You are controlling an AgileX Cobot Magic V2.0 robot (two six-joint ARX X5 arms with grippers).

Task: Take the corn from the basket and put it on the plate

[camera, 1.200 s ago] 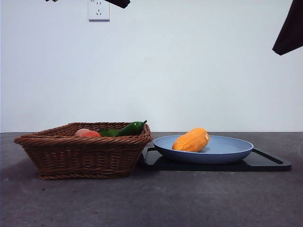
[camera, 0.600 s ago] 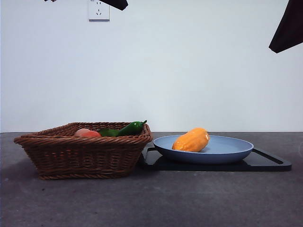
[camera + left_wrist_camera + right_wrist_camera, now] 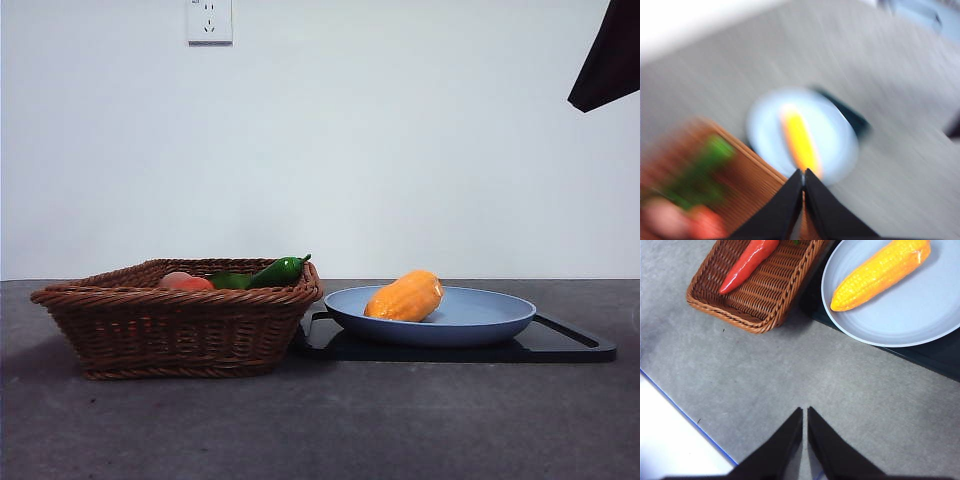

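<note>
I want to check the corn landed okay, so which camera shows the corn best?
The right wrist view: the corn is sharp, seen from above, lying whole on the plate with its kernel rows clear. The front view shows it side-on behind the rim. The left wrist view shows only a yellow blur.

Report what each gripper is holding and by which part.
Nothing is held. The left gripper and right gripper are both shut on nothing, up off the table. The corn lies free on the plate.

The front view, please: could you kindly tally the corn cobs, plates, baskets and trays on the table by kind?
corn: 1
plate: 1
basket: 1
tray: 1
Total: 4
</note>
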